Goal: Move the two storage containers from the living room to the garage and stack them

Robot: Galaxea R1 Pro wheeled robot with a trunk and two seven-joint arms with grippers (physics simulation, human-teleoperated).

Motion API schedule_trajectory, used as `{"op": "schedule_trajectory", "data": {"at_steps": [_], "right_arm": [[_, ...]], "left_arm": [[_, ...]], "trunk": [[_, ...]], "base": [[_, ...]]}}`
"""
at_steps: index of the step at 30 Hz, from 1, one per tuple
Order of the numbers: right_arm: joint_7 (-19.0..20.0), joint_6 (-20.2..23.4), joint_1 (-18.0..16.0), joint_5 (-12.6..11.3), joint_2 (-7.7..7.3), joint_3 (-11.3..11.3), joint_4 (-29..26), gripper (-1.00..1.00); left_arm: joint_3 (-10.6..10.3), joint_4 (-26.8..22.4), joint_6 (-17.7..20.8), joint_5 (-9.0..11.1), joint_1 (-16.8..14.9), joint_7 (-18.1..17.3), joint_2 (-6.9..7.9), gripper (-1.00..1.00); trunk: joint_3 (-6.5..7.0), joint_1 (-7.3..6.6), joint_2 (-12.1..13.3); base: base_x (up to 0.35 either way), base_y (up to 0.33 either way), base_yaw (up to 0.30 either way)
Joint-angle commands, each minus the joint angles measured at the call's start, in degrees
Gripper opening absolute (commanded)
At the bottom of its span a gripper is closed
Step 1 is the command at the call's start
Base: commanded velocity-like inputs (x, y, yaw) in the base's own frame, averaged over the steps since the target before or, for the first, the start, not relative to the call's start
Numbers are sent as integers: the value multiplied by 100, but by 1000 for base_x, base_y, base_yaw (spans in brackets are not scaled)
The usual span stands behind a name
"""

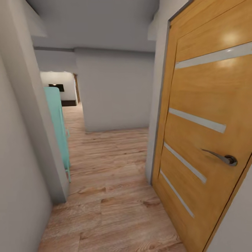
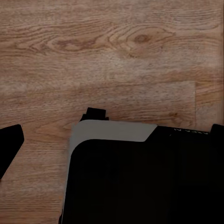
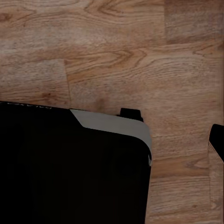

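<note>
Narrow hallway, wooden door (image 1: 206, 115) closed right, teal cabinet (image 1: 57, 126) left, fingers' state unclear

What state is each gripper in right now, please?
Left gripper: cannot be told; its wrist camera looks down at the robot's black base on wood floor.
Right gripper: cannot be told.

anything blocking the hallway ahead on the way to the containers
No containers in view. The wood floor ahead looks passable, narrowed by a teal panel on the left; a grey wall closes the end.
</note>
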Motion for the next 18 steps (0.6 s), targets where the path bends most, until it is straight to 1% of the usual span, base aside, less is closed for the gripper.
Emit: {"op": "schedule_trajectory", "data": {"at_steps": [1,5,15,18], "right_arm": [[6,-20,-4,-40,6,53,15,100],[6,-23,-4,-29,3,56,13,100],[6,-22,-4,-34,7,53,12,100],[6,-18,-4,-33,2,53,12,100]], "left_arm": [[24,6,-19,40,-4,-4,-1,100],[24,6,-22,41,-4,-4,0,100],[24,6,-23,41,-4,-4,0,100],[24,6,-23,40,-4,-4,-1,100]], "trunk": [[-7,4,-4],[-7,4,-4],[-7,4,-4],[-7,4,-4]], "base": [[323,0,29],[323,0,148],[323,0,262],[323,0,144]]}}
